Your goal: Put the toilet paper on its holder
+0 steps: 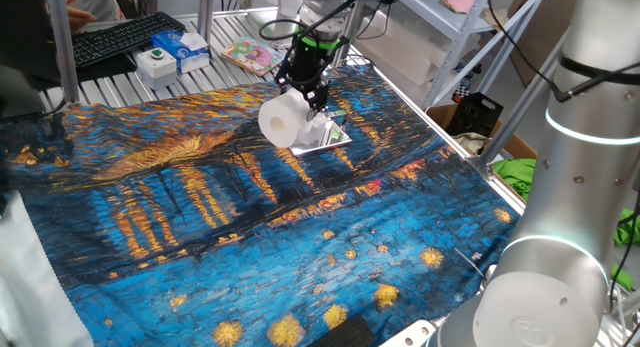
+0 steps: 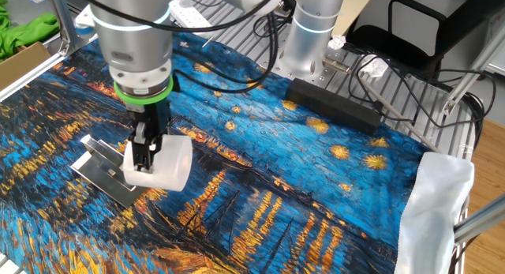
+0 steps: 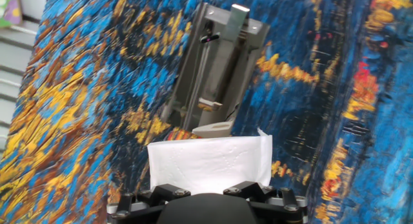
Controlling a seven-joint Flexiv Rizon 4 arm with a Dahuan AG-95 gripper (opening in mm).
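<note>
The toilet paper (image 1: pixel 281 119) is a plump white roll that hangs in the air, with my gripper (image 1: pixel 303 99) shut on it from above. In the other fixed view the dark fingers (image 2: pixel 144 154) clamp the roll (image 2: pixel 167 165) at its left end. The holder (image 1: pixel 327 135), a shiny flat metal plate with an upright part, lies on the cloth just beyond and below the roll. Seen from the hand, the roll (image 3: pixel 210 161) fills the lower middle. The holder (image 3: pixel 219 75) lies ahead of it, its upright post (image 3: pixel 239 17) at the far end. The fingertips are hidden behind the roll.
A blue and orange painted cloth (image 1: pixel 250 237) covers the table. At the back stand a black keyboard (image 1: pixel 125 37), a white box with a green button (image 1: pixel 155 59), a blue box (image 1: pixel 190 47) and a colourful booklet (image 1: pixel 250 55). A black block lies beside the arm's base.
</note>
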